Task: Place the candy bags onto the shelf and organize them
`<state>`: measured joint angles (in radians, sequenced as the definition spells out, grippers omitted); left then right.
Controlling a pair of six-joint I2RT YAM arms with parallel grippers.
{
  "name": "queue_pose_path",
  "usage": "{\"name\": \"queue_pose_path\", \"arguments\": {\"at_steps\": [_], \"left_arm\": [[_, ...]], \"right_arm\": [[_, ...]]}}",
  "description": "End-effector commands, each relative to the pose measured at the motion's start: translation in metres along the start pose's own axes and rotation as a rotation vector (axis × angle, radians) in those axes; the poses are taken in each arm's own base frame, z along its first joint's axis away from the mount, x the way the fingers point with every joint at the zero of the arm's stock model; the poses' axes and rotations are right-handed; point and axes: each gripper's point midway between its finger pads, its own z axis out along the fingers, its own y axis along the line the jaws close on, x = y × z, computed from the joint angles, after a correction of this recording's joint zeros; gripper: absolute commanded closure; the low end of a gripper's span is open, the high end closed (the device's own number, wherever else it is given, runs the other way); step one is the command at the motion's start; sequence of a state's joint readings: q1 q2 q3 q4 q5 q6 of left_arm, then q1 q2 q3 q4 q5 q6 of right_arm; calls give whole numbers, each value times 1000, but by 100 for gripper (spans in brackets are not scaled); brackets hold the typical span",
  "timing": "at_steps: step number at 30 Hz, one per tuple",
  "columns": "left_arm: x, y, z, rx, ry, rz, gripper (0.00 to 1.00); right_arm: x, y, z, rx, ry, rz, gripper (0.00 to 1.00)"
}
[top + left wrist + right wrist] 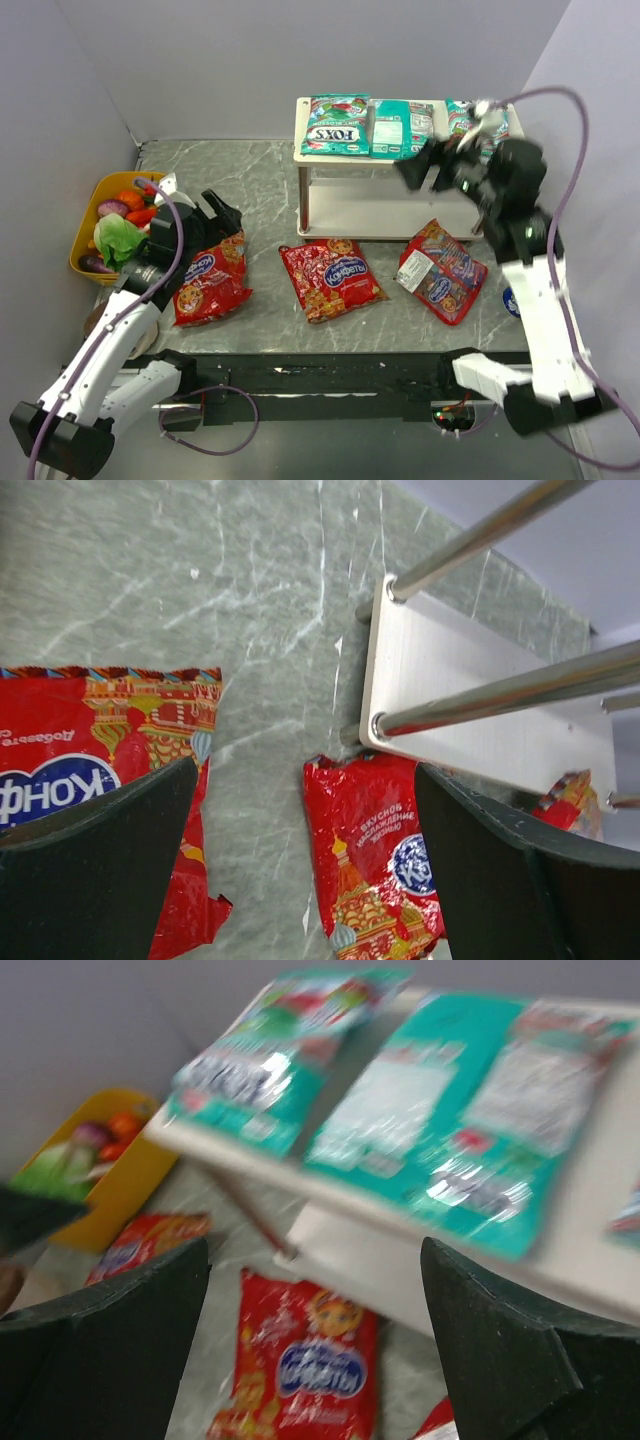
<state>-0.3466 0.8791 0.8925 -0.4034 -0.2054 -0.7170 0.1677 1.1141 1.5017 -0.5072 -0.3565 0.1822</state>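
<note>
The shelf [330,160] stands at the back centre, with three teal candy bags on its top board: left [336,125], middle [400,128], right [462,115]. Three red candy bags lie on the table in front: left [211,280], middle [330,278], right [443,270]. My left gripper [222,215] is open and empty well above the left red bag [90,760]; the middle red bag [375,850] shows between its fingers. My right gripper [420,165] is open and empty, hovering at the shelf's front right. Its view is blurred and shows the teal bags [430,1120] and a red bag [310,1360].
A yellow tub [90,215] of toy vegetables sits at the far left beside the left arm. Grey walls close in the back and sides. A small blue object [509,298] lies by the right arm. The shelf's lower board [480,710] and metal legs [500,690] are near the left gripper.
</note>
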Motion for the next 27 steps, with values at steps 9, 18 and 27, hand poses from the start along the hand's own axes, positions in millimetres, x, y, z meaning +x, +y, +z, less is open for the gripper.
{"name": "queue_pose_path", "arguments": {"at_steps": [9,18,27], "left_arm": [[81,-6,33,127,260,-36,4],[138,3,63,88,462,-121,4],[165,-7,88,132,564,-168,3]], "right_arm": [[187,51,-26,-151,137,185,7],[276,10,2,73,228,335,8],[304,2,49,110,318,284,9]]}}
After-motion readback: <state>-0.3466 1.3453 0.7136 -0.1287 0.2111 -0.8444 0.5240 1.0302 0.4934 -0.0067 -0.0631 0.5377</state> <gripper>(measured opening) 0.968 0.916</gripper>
